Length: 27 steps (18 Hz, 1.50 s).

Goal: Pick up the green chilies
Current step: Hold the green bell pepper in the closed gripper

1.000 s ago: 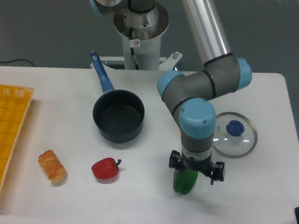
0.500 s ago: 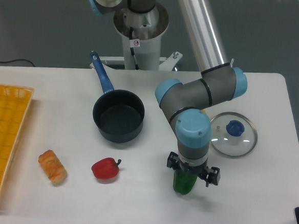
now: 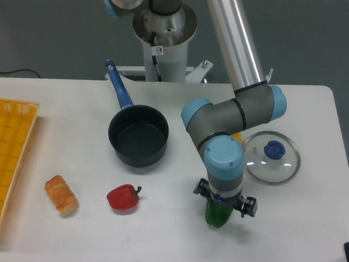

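The green chilies [image 3: 218, 217] are a glossy green pepper-shaped toy on the white table [image 3: 74, 106], near the front edge and right of centre. My gripper [image 3: 220, 205] points straight down directly over the toy and covers its upper part. The blue wrist and the black gripper body leave the fingers in view: they are spread wide open on either side of the toy's top and do not grip it. Only the lower half of the green toy shows below the gripper.
A red pepper [image 3: 122, 197] lies left of the gripper, and a bread roll [image 3: 61, 195] further left. A black pot [image 3: 138, 134] with a blue handle stands behind. A glass lid [image 3: 272, 157] lies right of the arm. A yellow basket [image 3: 1, 161] sits at the left edge.
The wrist has moved slightly left and lower over the green toy. The elbow has swung closer to the lid. The toy stays in about the same spot.
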### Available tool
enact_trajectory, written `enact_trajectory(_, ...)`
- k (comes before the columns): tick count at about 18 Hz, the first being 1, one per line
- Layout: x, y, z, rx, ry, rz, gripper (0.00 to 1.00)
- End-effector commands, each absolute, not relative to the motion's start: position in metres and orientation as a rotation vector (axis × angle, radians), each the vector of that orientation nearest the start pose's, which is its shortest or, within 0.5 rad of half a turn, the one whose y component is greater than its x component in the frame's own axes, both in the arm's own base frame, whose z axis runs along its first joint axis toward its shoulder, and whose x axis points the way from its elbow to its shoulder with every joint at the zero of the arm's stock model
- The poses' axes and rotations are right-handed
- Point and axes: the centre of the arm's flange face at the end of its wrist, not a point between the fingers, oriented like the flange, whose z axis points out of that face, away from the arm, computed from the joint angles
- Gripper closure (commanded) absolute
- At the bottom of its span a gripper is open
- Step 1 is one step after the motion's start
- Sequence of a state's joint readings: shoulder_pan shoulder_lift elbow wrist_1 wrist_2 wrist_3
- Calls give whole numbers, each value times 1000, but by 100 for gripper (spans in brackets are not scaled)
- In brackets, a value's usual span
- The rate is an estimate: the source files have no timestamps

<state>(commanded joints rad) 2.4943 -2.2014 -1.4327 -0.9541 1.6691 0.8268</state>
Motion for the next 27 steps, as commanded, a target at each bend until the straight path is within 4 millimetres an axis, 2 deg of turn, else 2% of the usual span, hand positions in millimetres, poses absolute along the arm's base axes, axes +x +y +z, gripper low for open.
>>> enact_trajectory(1, -488, 526, 240, -3102, -160, 233, 0)
enact_trajectory(11, -491, 522, 245, -3078, -173, 211, 0)
enact_trajectory(27, -494, 522, 224, -3102, -176, 186, 0)
